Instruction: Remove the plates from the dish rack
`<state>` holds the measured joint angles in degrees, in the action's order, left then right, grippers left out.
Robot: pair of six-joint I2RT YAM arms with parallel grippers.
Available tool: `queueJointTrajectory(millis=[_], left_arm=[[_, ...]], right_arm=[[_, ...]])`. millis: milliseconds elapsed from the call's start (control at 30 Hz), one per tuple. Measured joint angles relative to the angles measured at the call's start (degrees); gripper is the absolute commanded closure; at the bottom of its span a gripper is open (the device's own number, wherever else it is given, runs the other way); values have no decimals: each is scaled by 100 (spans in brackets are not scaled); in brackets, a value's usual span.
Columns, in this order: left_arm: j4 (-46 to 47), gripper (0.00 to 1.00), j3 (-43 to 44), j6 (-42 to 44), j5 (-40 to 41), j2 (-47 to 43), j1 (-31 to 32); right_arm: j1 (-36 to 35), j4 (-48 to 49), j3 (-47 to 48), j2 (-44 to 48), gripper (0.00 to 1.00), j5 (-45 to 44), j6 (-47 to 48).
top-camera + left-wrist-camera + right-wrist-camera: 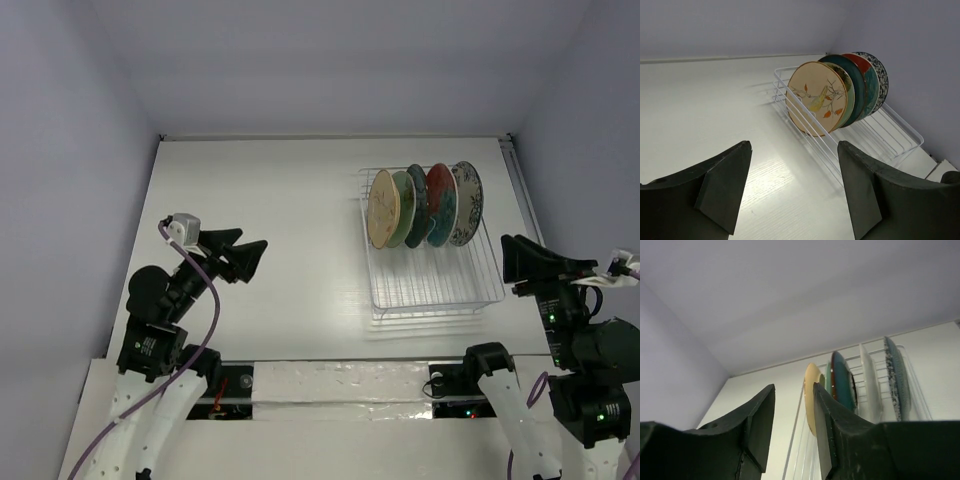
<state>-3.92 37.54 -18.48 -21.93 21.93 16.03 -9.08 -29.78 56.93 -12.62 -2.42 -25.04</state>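
White table (pixel 290 200); five plates (pixel 425 205) stand packed in the dish rack (pixel 430 290), just ahead-left of the parted right gripper (pixel 508 258), well apart from the parted left gripper (pixel 252 240); pulling one risks dragging neighbours.

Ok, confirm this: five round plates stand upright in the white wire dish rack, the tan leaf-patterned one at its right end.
Wrong end: the tan leaf-patterned plate stands at the left end of the white wire dish rack, per the top external view.
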Motion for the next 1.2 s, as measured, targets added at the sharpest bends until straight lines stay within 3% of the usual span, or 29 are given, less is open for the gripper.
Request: queueJointTrajectory(millis=[67, 167, 267, 300, 400, 567, 667, 867, 1033, 1133, 1200], left_arm=[[-46, 33, 0, 13, -11, 11, 0], [-50, 43, 0, 22, -39, -9, 0], [-42, 61, 0, -7, -9, -66, 0], [-44, 77, 0, -15, 15, -76, 0], [-61, 100, 0, -85, 149, -61, 0], [-166, 100, 22, -120, 402, 267, 0], [-323, 100, 44, -146, 601, 590, 0], [-592, 100, 44, -264, 802, 826, 0], [-828, 100, 44, -306, 780, 695, 0], [-833, 100, 44, -306, 791, 542, 0], [-813, 99, 44, -306, 787, 498, 0]], right_arm=[[0, 42, -2, -13, 74, 297, 9], [0, 146, 0, -157, 100, 811, 2], [0, 284, 2, -629, 100, 1370, 0], [0, 341, 0, -822, 100, 1545, -4], [0, 470, -59, -1305, 100, 1928, -26], [-116, 516, -164, -1637, 100, 2133, -72], [-592, 557, -157, -1851, 100, 1888, -55], [-2035, 243, 251, -2933, 100, 236, 87], [-2262, 13, 413, -3698, 100, -1167, 227], [-2260, -109, 444, -4037, 88, -1843, 304], [-2262, -162, 568, -4308, 71, -2216, 367]])
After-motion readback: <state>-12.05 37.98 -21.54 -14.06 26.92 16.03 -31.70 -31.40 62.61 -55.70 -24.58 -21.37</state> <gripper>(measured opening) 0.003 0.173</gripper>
